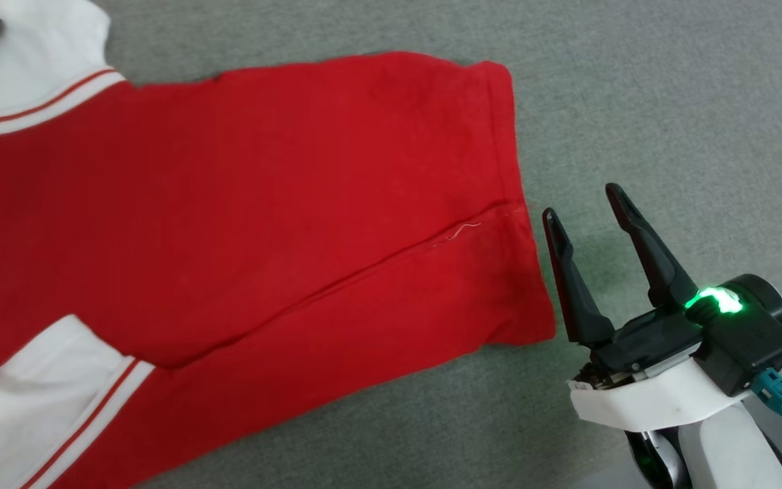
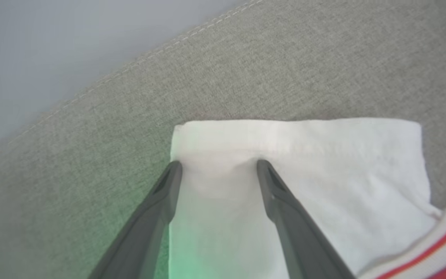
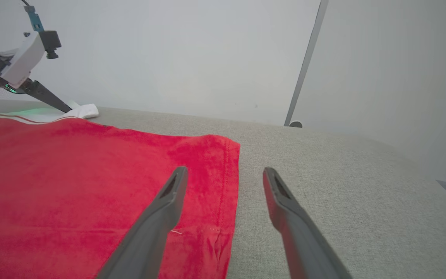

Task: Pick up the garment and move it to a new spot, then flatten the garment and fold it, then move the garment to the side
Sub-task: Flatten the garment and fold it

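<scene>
Right claw (image 1: 582, 202), spread wide and empty, hangs just beside the red garment (image 1: 262, 204), while the left claw (image 2: 219, 164), likewise spread and empty, touches its white sleeve (image 2: 323, 174).

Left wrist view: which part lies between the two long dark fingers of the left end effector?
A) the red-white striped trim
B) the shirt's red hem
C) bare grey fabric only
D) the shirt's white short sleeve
D: the open left end effector spans the white short sleeve of the red jersey-style shirt; the red-white striped trim lies off to one side.
</scene>
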Motion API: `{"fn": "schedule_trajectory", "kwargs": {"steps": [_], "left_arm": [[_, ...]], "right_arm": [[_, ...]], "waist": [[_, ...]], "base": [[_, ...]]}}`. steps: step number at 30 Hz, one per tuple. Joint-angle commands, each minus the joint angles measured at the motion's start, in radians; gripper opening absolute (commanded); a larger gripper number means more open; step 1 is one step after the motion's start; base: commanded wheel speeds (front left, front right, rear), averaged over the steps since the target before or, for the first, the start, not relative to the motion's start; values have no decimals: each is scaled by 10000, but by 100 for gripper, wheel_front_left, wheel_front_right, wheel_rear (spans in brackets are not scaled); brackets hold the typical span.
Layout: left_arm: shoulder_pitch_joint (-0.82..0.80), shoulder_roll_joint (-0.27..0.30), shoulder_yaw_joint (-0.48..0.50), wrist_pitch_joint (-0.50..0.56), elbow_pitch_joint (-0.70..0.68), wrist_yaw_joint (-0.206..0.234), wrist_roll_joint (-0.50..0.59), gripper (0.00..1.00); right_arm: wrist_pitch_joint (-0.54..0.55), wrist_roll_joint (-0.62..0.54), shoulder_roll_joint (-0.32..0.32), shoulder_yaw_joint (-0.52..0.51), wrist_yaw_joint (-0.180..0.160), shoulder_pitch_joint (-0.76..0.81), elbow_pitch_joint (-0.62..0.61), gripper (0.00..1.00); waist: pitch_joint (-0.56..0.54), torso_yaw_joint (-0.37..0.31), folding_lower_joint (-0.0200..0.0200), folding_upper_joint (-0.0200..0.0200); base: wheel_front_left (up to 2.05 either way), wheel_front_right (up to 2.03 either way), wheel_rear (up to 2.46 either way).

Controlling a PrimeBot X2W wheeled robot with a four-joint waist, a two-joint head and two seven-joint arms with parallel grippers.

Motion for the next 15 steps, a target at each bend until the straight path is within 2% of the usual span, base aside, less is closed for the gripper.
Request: {"fn": "schedule_trajectory", "kwargs": {"steps": [1,6,11,12,13,14,15], "left_arm": [[117,45,-150,315,237,-35,-102,100],[-71,103,-467,1148,840,-10,-17,100],[41,-8,-697,2500,1415,-4,-147,100],[121,-6,-779,2772,1504,-4,-76,96],[149,25,-797,3000,1648,26,-67,86],[208,22,-820,3159,1761,39,-88,63],[282,17,-840,3250,1851,37,-111,45]], "right_arm": [[-33,16,49,27,-18,-116,-126,100],[61,124,53,69,-18,-99,-303,100],[299,169,27,165,-18,-123,-340,100],[340,196,29,191,-18,-131,-359,100],[379,234,28,229,-18,-162,-396,100],[441,288,42,215,-18,-167,-403,100],[479,331,59,230,-18,-165,-418,100]], "waist": [[218,-259,0,0],[241,-388,0,0],[244,-544,0,0],[249,-582,0,0],[279,-633,0,0],[308,-678,0,0],[349,-731,0,0]], "base": [[0,0,0],[0,0,0],[0,0,0],[0,0,0],[0,0,0],[0,0,0],[0,0,0]]}}
